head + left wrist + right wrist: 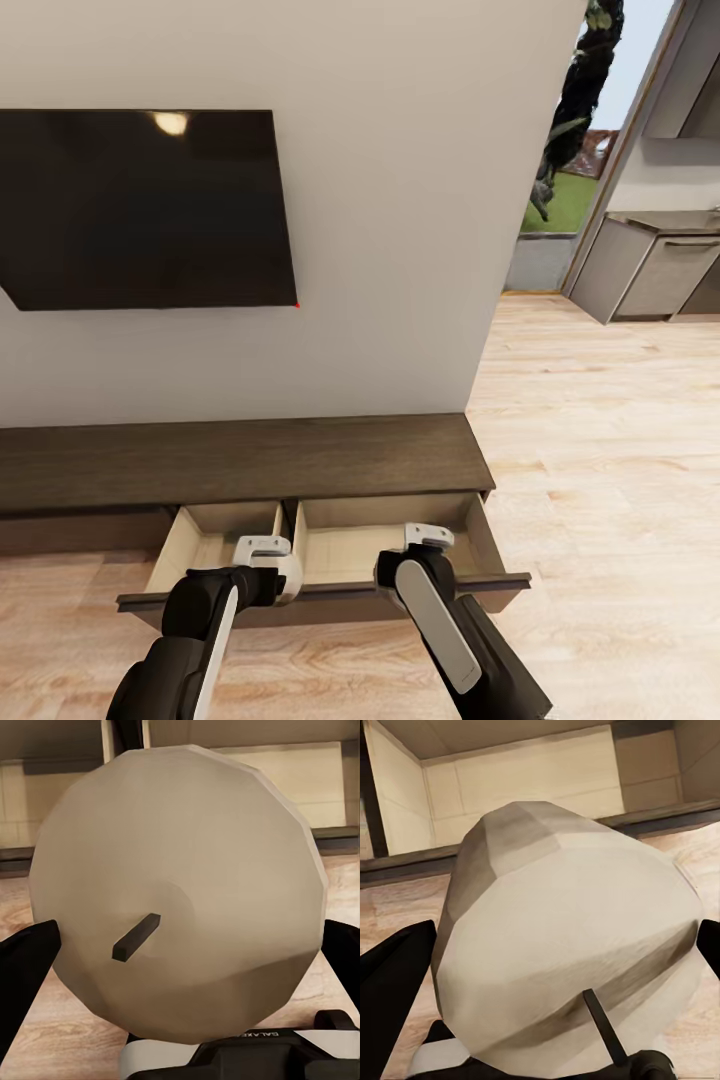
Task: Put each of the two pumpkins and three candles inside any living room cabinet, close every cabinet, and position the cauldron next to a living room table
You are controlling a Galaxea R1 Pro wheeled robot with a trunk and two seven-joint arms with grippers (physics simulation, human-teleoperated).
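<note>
The long low dark-brown cabinet (240, 460) stands against the wall with two drawers pulled out, the left drawer (205, 540) and the right drawer (350, 535), both pale beige inside. My left gripper (180, 971) is shut on a fat cream candle (180, 832) with a dark wick. In my right gripper (551, 967) sits a second cream candle (562, 870), held shut. In the head view both wrists hover at the drawers' front panel (330, 600). The pumpkins, the cauldron and the table are out of view.
A black television (150, 210) hangs on the white wall above the cabinet. Pale wooden floor (600, 450) spreads to the right, toward an opening with grey kitchen cupboards (655, 270) and a window onto greenery.
</note>
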